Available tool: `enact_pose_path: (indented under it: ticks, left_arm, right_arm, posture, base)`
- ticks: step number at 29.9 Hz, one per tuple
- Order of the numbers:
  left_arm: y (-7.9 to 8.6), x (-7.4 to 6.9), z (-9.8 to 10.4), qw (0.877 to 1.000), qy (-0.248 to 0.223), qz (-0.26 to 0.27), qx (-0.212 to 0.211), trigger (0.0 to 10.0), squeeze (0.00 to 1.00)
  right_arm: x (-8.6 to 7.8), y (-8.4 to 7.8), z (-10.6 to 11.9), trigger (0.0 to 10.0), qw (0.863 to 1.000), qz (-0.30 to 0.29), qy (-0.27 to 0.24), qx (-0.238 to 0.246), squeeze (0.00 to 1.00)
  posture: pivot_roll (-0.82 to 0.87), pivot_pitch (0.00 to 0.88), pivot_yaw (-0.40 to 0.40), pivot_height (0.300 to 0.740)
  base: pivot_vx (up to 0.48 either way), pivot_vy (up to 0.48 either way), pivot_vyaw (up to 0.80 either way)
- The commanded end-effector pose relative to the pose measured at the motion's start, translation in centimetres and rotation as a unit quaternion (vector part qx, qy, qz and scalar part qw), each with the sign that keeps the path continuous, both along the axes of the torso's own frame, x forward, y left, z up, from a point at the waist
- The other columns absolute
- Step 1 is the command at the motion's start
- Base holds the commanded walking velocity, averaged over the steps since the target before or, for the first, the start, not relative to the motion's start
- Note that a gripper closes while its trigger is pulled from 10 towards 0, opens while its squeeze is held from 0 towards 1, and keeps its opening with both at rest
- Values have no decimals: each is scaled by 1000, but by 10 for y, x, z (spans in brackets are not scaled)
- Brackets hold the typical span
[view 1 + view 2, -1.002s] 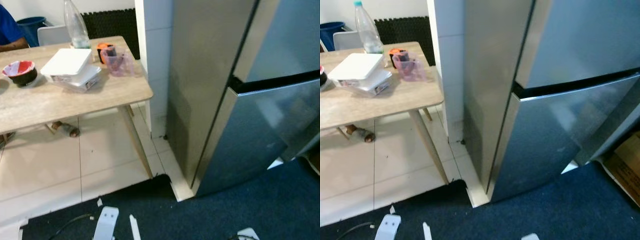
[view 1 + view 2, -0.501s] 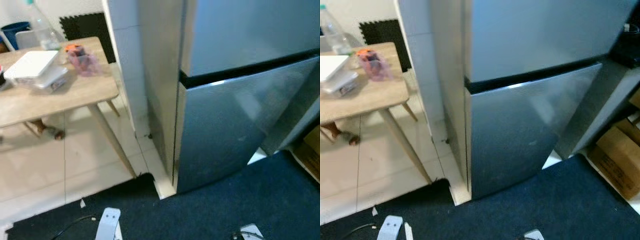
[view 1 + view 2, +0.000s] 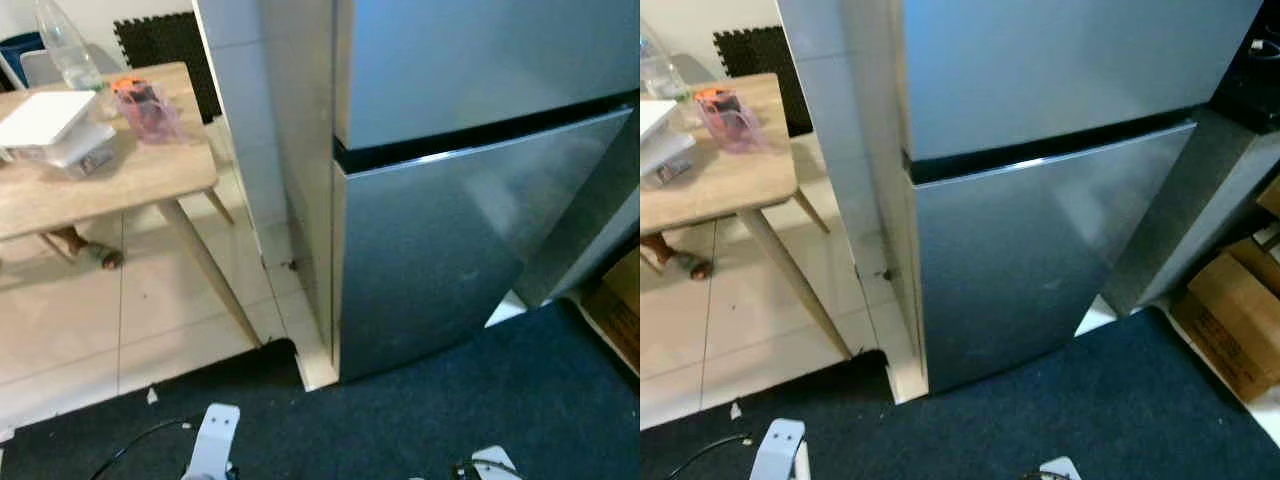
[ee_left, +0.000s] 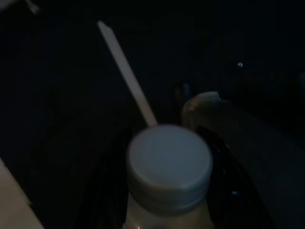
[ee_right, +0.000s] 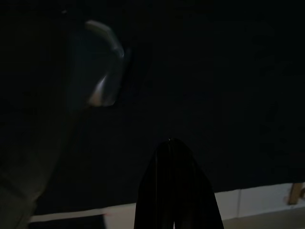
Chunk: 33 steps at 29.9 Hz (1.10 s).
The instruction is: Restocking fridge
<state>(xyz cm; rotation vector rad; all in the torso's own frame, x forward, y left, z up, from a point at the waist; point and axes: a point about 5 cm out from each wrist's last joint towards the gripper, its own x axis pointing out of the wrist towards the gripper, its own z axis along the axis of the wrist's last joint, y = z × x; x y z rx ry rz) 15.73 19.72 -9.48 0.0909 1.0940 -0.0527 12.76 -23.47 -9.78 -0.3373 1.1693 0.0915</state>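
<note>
Judging from how things lie, the restocking is at an early stage: a bottle [image 4: 167, 176] with a pale screw cap is carried low in the left gripper [image 4: 167, 210], whose black fingers are seen pressed against both sides of the bottle's neck, so the jaws are taken to be clamped on it. The right gripper [image 5: 174, 191] hangs over the dark blue carpet [image 3: 480, 420] in front of the fridge [image 3: 450, 200]; its fingers appear drawn together into one dark shape with no visible gap, and nothing is held.

Both fridge doors are shut, the upper and lower doors parted only by a dark seam. Opening a door and placing the bottle inside are judged to be left.

Left of the fridge, beyond a white tiled pillar [image 3: 240, 130], a wooden table [image 3: 110, 180] carries further items: a white lidded container [image 3: 50, 125], a pink-tinted cup [image 3: 145, 105] and a clear plastic bottle [image 3: 62, 45]. Right of the fridge a cardboard box [image 3: 1230, 310] stands on the floor.

No brand, label or writing can be read; faint print on the cardboard box is too small to make out.
</note>
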Motion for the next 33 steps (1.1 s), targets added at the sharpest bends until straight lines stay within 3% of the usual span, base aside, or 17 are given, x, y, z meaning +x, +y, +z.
enact_pose_path:
  ticks: [1,5,26,33]
  left_arm:
    - [0,-3,-1,1000,3,2,1,10000,0]
    - [-2,-3,-2,1000,4,2,-1,10000,0]
    - [0,-2,-1,1000,4,-2,-5,10000,0]
    - [0,-4,-2,1000,10,-11,-7,10000,0]
  right_arm:
    - [-3,2,-2,10000,1000,-3,3,5,0]
    - [0,3,0,10000,1000,-1,-6,10,0]
    - [10,0,4,10000,1000,14,-21,7,0]
    - [11,-2,4,10000,1000,10,-23,-7,0]
  posture:
    - [-55,54,23,740]
    - [-55,54,23,740]
    - [-54,53,22,740]
    - [-55,45,22,740]
  base:
    - [0,0,0]
    - [0,0,0]
    - [0,0,770]
    - [0,-336,0]
